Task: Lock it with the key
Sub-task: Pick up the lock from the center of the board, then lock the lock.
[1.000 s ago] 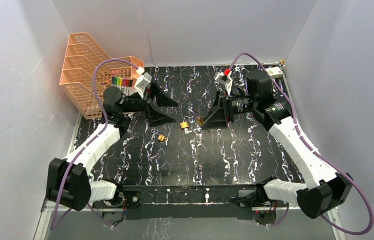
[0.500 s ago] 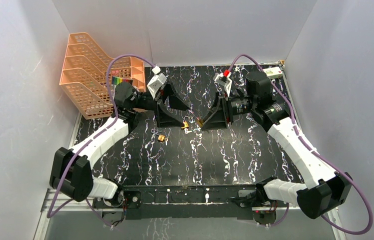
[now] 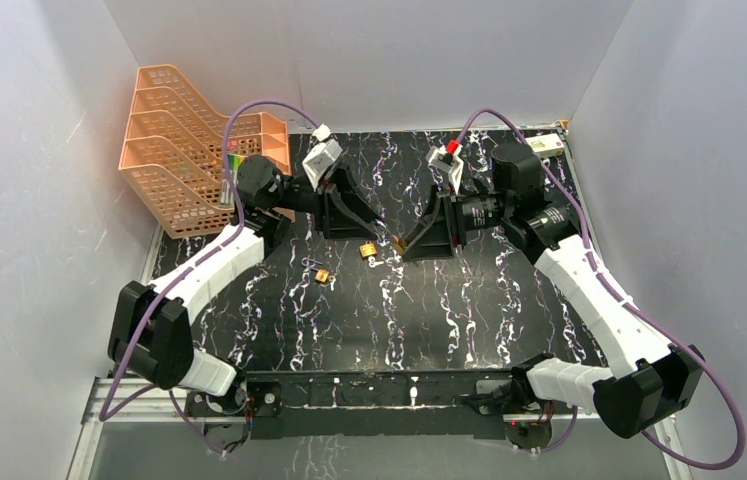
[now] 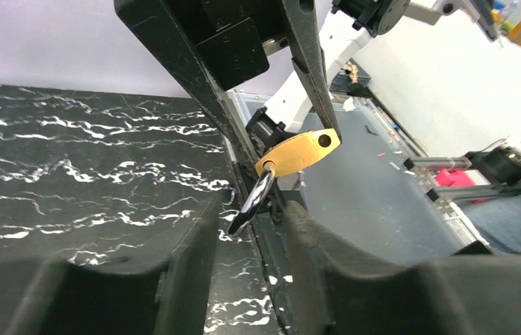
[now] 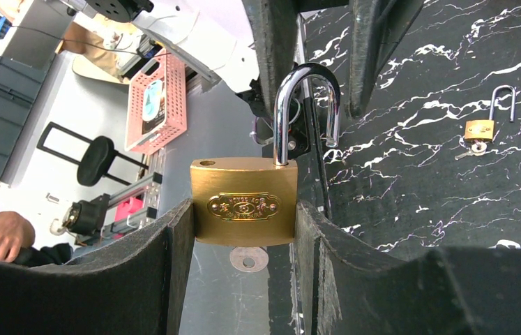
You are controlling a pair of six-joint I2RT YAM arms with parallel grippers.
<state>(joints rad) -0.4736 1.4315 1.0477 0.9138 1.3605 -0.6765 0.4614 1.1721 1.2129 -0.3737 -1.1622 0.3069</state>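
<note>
While the right gripper (image 5: 243,209) clamps the padlock (image 5: 243,188), its shackle (image 5: 282,118) points left between the left gripper's (image 4: 250,209) half-closed jaws, contact unclear

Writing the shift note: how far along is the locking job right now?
Done: the right hand grips the padlock, key sticking out underneath. In hand: the left hand straddles the shackle without touching it yet. Left: one shackle leg is out of the body, so it likely needs pressing in and the key turning.

Stacked orange mesh trays (image 3: 174,150) sit at the black marbled table's (image 3: 399,330) far-left corner.
</note>
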